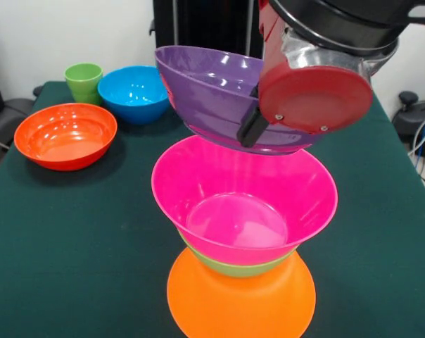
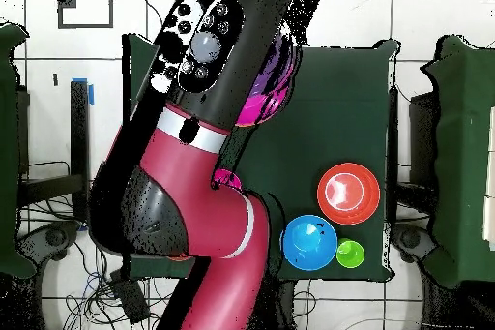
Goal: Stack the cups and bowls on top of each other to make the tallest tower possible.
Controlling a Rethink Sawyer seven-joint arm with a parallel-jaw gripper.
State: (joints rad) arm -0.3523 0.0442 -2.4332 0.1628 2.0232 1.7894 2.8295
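The tower stands near the front of the table: a large upturned orange bowl (image 1: 240,303) at the base, a green bowl (image 1: 242,267) on it, and a wide pink bowl (image 1: 244,204) upright on top. Just above the pink bowl hangs a purple bowl (image 1: 212,88), tilted, with my gripper (image 1: 252,129) shut on its rim; one black finger lies on the outer wall. At the far left stand the light-green cup (image 1: 84,81), a blue bowl (image 1: 134,91) and a red-orange bowl (image 1: 65,135). In the overhead view my arm (image 2: 193,152) hides most of the tower; only pink and purple edges (image 2: 269,94) show.
The table (image 1: 72,232) is covered in dark green cloth. In the overhead view the red-orange bowl (image 2: 346,193), blue bowl (image 2: 309,241) and cup (image 2: 349,253) sit together at the lower right. A magenta sliver (image 2: 226,180) peeks out beside the arm.
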